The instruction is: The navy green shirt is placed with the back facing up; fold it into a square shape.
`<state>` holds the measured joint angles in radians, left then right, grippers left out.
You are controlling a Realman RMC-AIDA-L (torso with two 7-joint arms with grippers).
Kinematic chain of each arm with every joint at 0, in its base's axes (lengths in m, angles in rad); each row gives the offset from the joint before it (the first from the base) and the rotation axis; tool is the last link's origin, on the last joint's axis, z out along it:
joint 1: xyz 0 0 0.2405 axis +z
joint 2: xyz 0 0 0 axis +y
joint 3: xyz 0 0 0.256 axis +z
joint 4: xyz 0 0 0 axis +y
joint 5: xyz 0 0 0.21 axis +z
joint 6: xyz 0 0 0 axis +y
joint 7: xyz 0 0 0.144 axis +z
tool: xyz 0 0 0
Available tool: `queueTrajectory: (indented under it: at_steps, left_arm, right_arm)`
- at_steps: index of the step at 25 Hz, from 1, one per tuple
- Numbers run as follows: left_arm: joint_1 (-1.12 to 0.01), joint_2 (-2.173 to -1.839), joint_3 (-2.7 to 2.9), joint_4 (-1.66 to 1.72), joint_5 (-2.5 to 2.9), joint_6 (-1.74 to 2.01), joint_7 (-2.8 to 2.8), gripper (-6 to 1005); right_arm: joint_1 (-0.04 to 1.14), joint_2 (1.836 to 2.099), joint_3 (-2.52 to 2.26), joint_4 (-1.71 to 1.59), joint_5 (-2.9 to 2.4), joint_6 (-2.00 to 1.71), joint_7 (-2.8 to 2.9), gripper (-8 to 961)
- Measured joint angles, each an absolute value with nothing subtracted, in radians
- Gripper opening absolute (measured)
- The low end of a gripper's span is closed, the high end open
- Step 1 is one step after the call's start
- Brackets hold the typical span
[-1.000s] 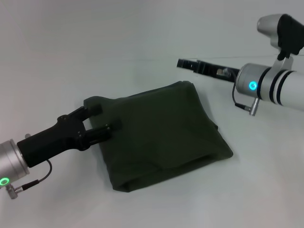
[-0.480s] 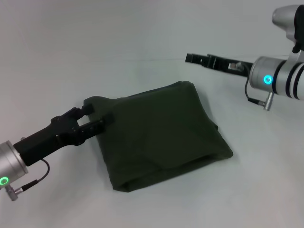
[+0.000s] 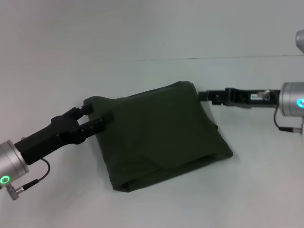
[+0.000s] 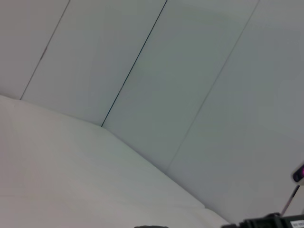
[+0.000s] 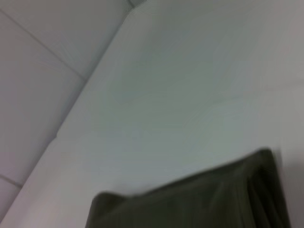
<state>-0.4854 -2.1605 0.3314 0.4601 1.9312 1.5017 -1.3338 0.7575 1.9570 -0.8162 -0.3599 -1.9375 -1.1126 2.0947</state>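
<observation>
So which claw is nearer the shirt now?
Left. The left claw hovers over the navy green shirt at its left edge; the right claw sits just off its right edge.

Silver arms, black fingers [image 3: 97, 124], green and blue ring lights.

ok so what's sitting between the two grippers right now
In the head view, the folded navy green shirt lies between them: left gripper at its left edge, right gripper by its right edge.
</observation>
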Motion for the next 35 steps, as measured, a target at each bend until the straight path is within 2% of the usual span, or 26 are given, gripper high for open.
queueTrajectory:
  at_steps: [6, 16, 26, 35]
  left_arm:
    - [-0.489, -2.160, 0.331, 0.460, 1.931, 1.489, -1.335, 936]
    - [-0.494, -2.161, 0.332, 0.460, 1.931, 1.466, -1.340, 937]
    - [-0.497, -2.161, 0.338, 0.451, 1.931, 1.459, -1.341, 937]
    - [-0.505, -2.161, 0.333, 0.447, 1.931, 1.397, -1.368, 936]
  right_arm:
    - [0.729, 1.941, -0.818, -0.361, -1.994, -1.183, 2.140, 710]
    - [0.701, 1.940, -0.827, -0.350, -2.038, -1.197, 2.171, 710]
    - [0.693, 1.950, -0.828, -0.356, -2.039, -1.224, 2.174, 711]
    - [0.683, 1.948, -0.808, -0.364, -2.032, -1.217, 2.170, 659]
